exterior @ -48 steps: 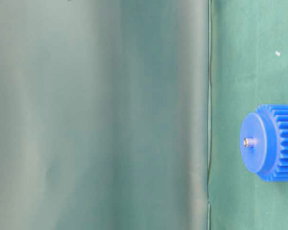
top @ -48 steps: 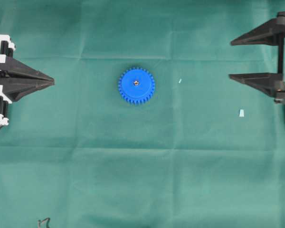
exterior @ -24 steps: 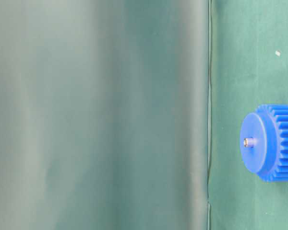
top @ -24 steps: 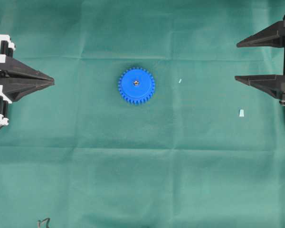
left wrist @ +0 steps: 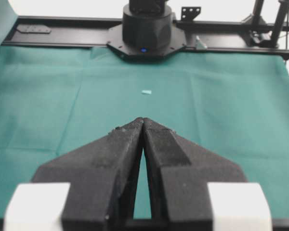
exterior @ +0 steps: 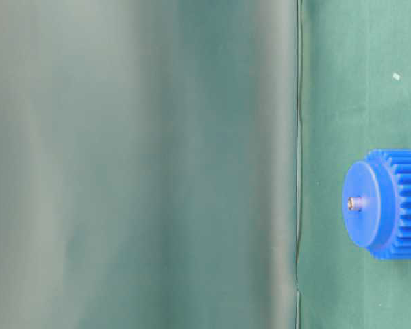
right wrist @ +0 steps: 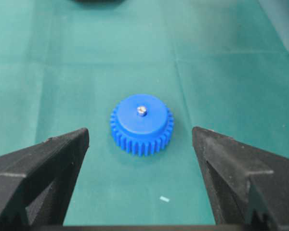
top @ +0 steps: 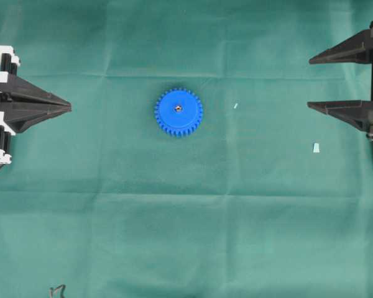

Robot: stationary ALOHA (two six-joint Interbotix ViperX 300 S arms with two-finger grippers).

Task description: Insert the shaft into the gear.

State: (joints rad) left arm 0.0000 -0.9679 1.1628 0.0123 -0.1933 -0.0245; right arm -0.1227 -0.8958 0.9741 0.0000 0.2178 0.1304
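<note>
The blue gear (top: 178, 112) lies flat in the middle of the green cloth, also seen as the gear (right wrist: 142, 123) and the gear (exterior: 387, 204). The silvery shaft (top: 178, 108) stands in its centre hole, its tip poking up, seen as the shaft (right wrist: 141, 111) and the shaft (exterior: 355, 203). My left gripper (top: 68, 107) rests at the left edge, jaws shut with nothing between them, tips meeting at the left gripper (left wrist: 143, 120). My right gripper (top: 309, 83) hangs at the right edge, jaws wide open and empty, the gear far ahead of the right gripper (right wrist: 140, 137).
A small pale block (top: 316, 148) lies on the cloth near the right gripper. A tiny pale scrap (top: 235, 105) sits right of the gear, also the scrap (right wrist: 164, 198). The right arm's base (left wrist: 146, 26) stands at the cloth's far side in the left wrist view.
The right gripper has drawn back a little toward the right edge, still open. Gear, shaft and left gripper have not moved.
</note>
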